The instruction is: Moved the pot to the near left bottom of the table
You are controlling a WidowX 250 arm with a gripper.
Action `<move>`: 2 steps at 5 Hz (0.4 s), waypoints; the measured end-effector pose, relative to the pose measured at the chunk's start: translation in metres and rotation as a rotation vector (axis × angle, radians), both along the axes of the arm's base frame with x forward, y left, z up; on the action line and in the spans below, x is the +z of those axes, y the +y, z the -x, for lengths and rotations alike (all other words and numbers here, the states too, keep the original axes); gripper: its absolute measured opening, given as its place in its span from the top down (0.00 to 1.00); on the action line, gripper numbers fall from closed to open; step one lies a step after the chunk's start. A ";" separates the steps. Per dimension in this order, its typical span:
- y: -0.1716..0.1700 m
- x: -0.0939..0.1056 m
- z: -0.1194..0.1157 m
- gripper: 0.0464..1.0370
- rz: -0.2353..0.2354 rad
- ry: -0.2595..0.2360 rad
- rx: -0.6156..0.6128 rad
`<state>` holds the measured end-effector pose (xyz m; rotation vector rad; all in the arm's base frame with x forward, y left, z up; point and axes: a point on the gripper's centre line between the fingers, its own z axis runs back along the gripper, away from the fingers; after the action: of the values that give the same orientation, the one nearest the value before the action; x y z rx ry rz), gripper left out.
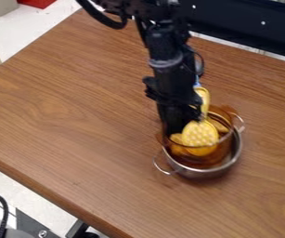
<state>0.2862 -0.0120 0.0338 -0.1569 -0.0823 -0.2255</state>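
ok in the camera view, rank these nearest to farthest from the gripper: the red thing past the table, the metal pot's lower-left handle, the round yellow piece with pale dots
From the gripper:
1. round yellow piece, right beside it, lower right in the picture
2. metal pot's lower-left handle, below
3. red thing, far upper left, past the table

Amber pot [205, 160] in steel pot [210, 173] on table [76, 93]; end effector [175, 131] at amber rim, contact unclear.

Here's the pot [208, 174] on the bench [76, 116], and a bowl [201, 161] sits right inside that pot! Now a utensil [200, 135], in the bowl, over the pot.
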 end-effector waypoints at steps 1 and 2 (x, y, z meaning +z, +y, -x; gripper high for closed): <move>0.021 0.007 -0.006 0.98 -0.009 -0.014 0.036; 0.048 0.012 -0.008 0.98 -0.013 -0.020 0.082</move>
<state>0.2941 0.0356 0.0458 -0.1384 -0.1068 -0.1461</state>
